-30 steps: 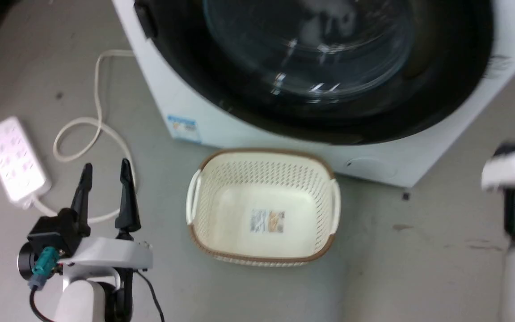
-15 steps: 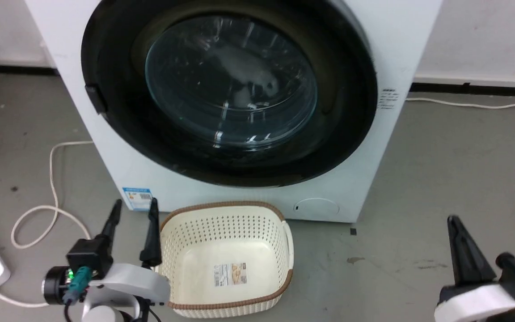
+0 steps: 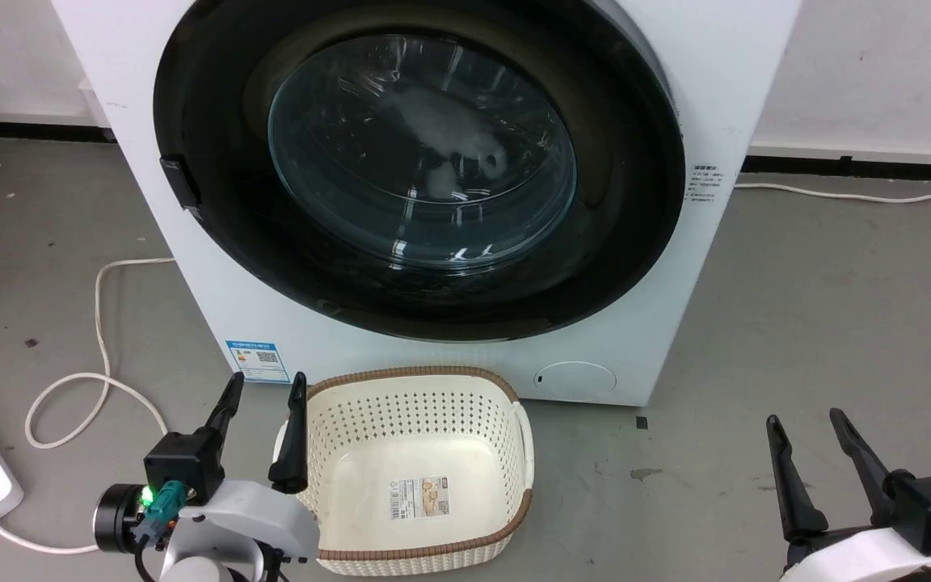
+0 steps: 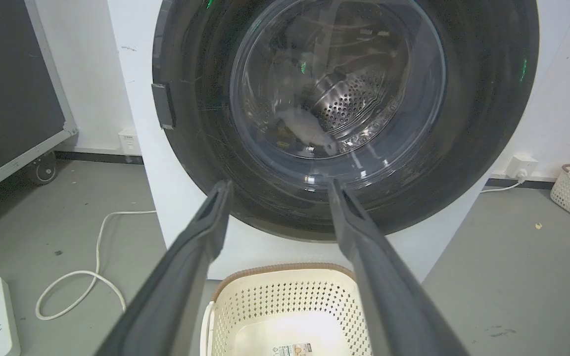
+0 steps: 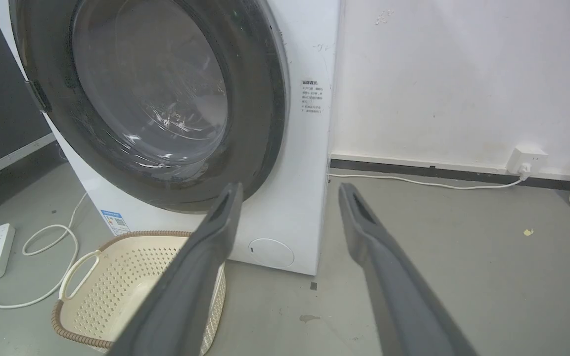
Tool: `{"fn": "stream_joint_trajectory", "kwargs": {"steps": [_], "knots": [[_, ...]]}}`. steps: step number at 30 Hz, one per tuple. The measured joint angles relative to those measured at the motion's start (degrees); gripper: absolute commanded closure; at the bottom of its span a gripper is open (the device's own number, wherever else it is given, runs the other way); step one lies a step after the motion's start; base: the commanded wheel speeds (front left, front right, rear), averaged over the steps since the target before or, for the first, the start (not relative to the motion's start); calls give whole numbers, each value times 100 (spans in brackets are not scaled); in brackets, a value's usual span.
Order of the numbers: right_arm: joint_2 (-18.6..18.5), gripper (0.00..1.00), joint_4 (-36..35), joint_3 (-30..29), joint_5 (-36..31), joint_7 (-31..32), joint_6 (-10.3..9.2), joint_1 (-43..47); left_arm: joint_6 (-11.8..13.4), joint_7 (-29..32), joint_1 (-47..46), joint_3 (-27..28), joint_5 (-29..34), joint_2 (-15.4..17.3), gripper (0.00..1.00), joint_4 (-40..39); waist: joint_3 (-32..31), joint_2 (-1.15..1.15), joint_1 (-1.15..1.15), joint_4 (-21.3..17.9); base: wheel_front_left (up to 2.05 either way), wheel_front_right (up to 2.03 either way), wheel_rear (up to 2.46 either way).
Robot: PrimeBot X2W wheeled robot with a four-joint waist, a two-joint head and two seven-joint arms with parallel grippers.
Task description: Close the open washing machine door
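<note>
Head view has lifted over the last second, and that shift is the camera's, not the machine's. The large round glossy black washing machine door (image 3: pixel 421 162), with its bulging glass window, now shows nearly whole on the front of the big white washing machine (image 3: pixel 724 89). My left hand (image 3: pixel 267 380) hovers at the lower left, its two dark fingers spread apart and holding nothing, just beside the cream perforated basket with the brown rim (image 3: pixel 413 373). My right hand (image 3: pixel 803 419) has come in at the lower right with both fingers now showing, likewise parted and empty, well apart from the machine. In the right wrist view the door's black ring lies flat against the white front with no gap I can make out. I judge the door shut and the task done or nearly so. Whether the latch has caught I cannot tell.
</note>
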Motion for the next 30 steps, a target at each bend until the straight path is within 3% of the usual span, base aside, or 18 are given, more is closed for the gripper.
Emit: {"fn": "stream_joint_trajectory", "kwargs": {"steps": [30], "knots": [[0,0,129,40,108,-134,0,-26,100,14,-5,-90,-166,96,0,42,71,0,0,42,0,0,0]]}}
